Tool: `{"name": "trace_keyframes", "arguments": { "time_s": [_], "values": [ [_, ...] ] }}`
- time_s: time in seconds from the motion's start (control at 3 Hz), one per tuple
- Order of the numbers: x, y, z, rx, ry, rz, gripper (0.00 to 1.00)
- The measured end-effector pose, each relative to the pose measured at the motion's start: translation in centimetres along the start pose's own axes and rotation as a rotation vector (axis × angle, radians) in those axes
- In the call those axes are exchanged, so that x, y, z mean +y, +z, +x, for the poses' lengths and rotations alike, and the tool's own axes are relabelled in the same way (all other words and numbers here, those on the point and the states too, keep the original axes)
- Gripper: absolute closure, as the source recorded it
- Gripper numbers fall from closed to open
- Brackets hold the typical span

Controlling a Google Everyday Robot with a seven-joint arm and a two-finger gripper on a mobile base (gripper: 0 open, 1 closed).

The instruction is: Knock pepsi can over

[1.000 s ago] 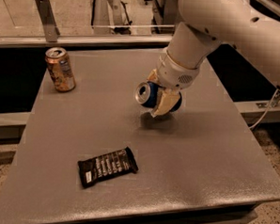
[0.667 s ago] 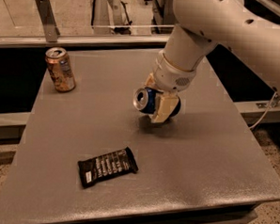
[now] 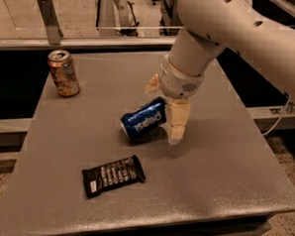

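The pepsi can (image 3: 143, 119), dark blue with white lettering, lies on its side near the middle of the grey table (image 3: 224, 164), its silver end pointing to the front left. My gripper (image 3: 165, 103) hangs over the can's right end. One tan finger (image 3: 178, 121) stands to the right of the can and the other finger (image 3: 152, 84) behind it. The fingers stand apart, wider than the can, and look open.
An orange-tan patterned can (image 3: 63, 73) stands upright at the table's back left. A black snack bar wrapper (image 3: 113, 175) lies at the front left. A metal rail (image 3: 92, 40) runs behind the table. The table's edges are close on the right and at the front.
The pepsi can has gone from tilted in the gripper to lying flat on the table, a little further to the front left. The fingers have spread apart.
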State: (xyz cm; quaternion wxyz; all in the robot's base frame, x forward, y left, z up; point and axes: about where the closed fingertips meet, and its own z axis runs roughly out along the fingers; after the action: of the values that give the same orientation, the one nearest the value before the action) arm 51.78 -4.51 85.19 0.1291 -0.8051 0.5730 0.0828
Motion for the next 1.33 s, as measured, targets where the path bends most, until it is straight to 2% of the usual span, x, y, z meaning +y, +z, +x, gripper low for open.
{"name": "trace_keyframes", "arguments": {
  "time_s": [1.0,1.33],
  "values": [
    [0.90,0.19,-0.03,-0.022,0.026,0.002,0.00],
    [0.73,-0.14,0.78,-0.056,0.056,0.012,0.00]
  ]
}}
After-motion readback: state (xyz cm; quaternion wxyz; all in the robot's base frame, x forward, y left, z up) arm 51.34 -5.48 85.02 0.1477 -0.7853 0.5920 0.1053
